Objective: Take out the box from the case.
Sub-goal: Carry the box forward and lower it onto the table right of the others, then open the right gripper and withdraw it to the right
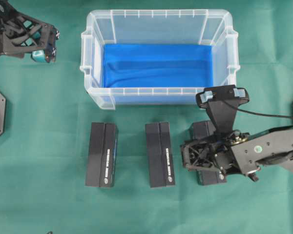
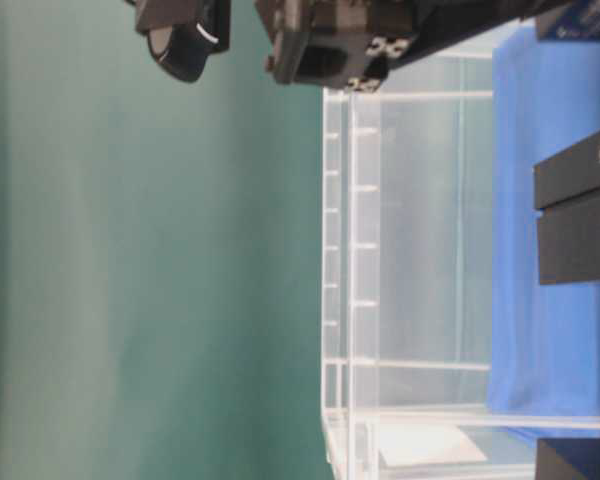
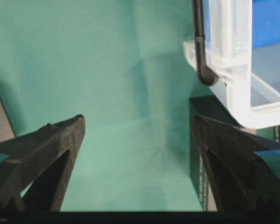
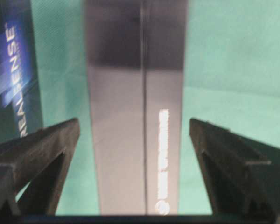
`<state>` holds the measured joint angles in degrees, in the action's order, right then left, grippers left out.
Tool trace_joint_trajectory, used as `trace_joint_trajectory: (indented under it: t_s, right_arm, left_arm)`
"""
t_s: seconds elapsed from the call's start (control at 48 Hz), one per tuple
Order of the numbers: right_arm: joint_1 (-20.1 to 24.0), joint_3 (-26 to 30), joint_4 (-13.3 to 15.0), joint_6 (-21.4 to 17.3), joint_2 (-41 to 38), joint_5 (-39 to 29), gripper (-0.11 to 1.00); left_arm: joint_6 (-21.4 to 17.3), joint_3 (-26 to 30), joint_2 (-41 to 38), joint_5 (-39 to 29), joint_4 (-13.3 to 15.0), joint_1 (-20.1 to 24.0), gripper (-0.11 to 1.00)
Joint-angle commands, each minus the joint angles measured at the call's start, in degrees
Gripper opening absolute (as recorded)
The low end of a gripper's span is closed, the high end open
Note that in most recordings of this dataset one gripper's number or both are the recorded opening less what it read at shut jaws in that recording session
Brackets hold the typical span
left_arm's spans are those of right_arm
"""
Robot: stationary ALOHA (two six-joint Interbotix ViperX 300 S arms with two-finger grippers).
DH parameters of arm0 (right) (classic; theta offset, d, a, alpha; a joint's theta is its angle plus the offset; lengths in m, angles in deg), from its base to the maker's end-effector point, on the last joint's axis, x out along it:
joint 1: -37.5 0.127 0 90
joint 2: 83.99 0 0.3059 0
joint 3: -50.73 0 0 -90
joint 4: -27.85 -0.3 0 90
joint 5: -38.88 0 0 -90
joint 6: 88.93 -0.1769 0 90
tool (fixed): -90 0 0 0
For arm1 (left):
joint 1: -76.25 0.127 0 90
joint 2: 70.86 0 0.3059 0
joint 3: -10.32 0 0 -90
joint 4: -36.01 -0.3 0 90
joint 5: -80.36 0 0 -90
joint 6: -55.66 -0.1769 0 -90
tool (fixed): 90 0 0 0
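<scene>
Green cloth tabletop (image 1: 49, 204) | left gripper (image 1: 43, 51) parked well apart, jaws spread, empty | clear case (image 1: 158, 100) holds only blue lining | three black boxes in a row before it | right gripper (image 4: 134, 140) straddles rightmost box (image 4: 135, 116), fingers wide and clear | risk: lifting off could clip and topple it.

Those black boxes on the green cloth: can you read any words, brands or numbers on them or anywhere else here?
"REALSENSE" in pale letters on the blue side of the neighbouring box, right wrist view.
Small white print on the box under the right gripper: too blurred to read.
White print on the left box and middle box, overhead view: too small to read.
No numbers readable.
</scene>
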<state>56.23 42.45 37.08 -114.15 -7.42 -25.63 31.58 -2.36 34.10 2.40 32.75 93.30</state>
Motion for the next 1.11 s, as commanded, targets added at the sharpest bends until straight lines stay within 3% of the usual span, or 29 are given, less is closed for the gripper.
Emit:
trace_joint_trajectory:
  t_s: [0.0, 0.605, 0.834, 1.084]
  right_arm:
    - [-0.09, 1.23, -0.09, 0.0, 1.76, -0.35, 0.93]
    - [-0.18, 1.67, -0.09, 0.09, 3.96, -1.76, 0.91]
    - [-0.18, 5.01, 0.26, 0.09, 7.47, -8.61, 0.91]
    - [-0.26, 12.39, 1.32, 0.79, 9.67, -19.34, 0.91]
  left_arm:
    - [0.09, 0.62, 0.44, 0.0, 0.0, -0.18, 0.98]
    - [0.26, 0.7, 0.62, 0.0, 0.0, -0.18, 0.98]
    - [0.35, 0.7, 0.44, 0.0, 0.0, -0.18, 0.98]
    - [0.35, 0.79, 0.44, 0.35, 0.0, -0.18, 0.98]
